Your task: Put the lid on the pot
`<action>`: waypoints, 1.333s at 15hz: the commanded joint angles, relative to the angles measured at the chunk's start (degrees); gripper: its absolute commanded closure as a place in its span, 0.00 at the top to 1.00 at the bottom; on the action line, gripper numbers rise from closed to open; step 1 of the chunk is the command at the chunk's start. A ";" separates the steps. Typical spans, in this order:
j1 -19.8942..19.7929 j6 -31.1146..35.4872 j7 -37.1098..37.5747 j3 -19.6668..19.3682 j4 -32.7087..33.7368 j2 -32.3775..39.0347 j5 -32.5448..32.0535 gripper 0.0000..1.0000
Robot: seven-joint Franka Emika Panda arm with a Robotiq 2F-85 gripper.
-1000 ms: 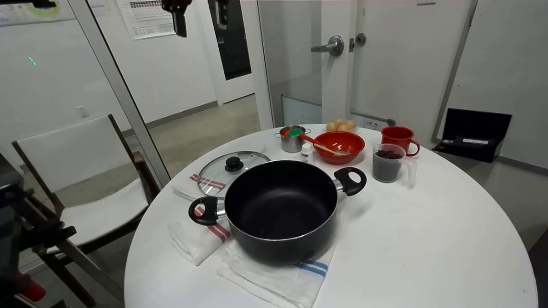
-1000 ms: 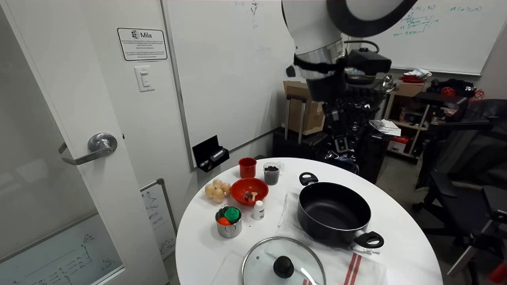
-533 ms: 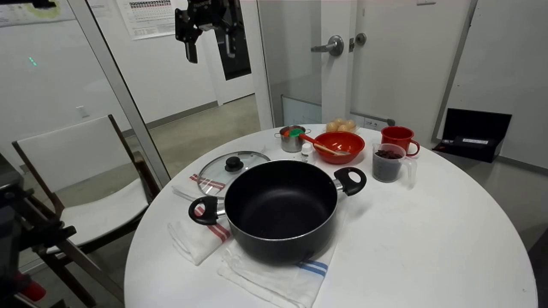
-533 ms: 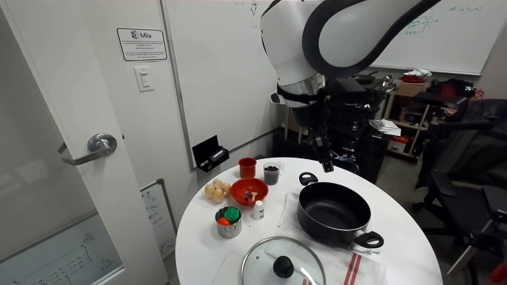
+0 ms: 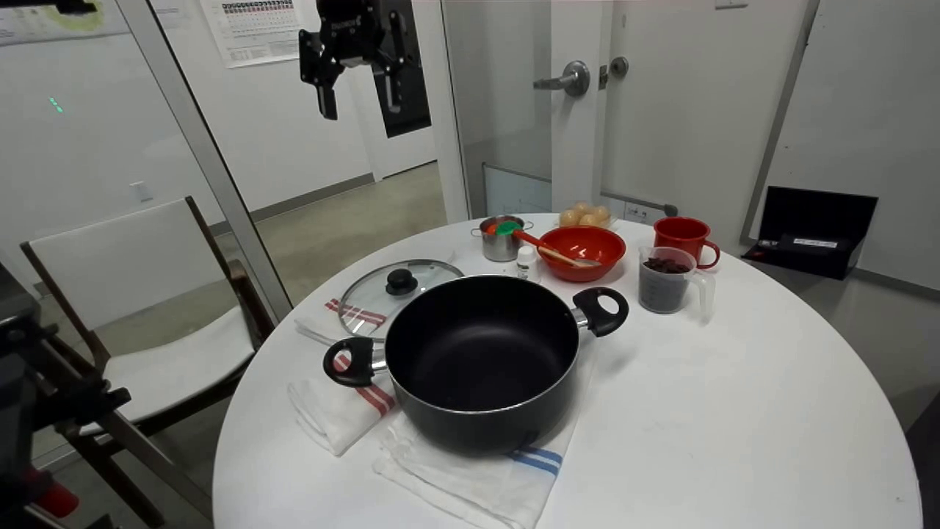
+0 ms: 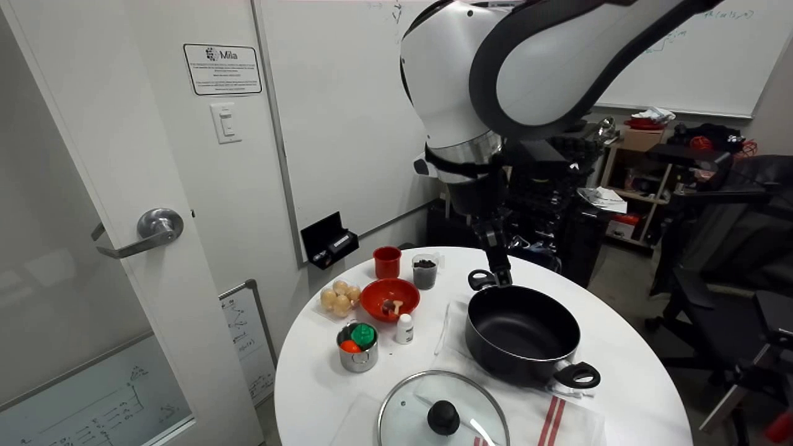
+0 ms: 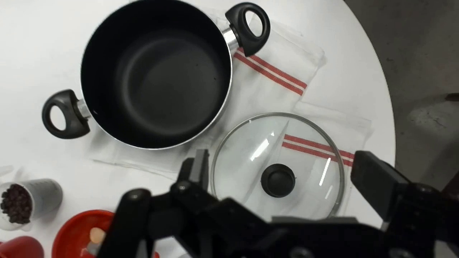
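Spread wide and gripping nothing, the jaws hang well above the tabletop (image 5: 734, 411), where the glass lid (image 7: 278, 179) lies beside the black cooking pot (image 5: 481, 360).

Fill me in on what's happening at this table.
A robot arm hangs above the round white table, its jaws open and holding nothing. The glass lid lies beside the black pot, which stands uncovered. Picking up that lid to cover the pot is probably next.
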 commanded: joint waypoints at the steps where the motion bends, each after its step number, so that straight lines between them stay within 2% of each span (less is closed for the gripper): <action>1: 1.33 3.75 -2.68 2.07 1.74 4.41 0.11 1.00; 5: 3.20 5.62 -4.10 3.15 4.18 9.88 -0.36 1.00; 9: 4.79 7.73 -3.93 2.18 9.12 16.65 -1.33 1.00; 20: 5.16 7.75 -6.86 1.36 25.83 33.32 -0.64 1.00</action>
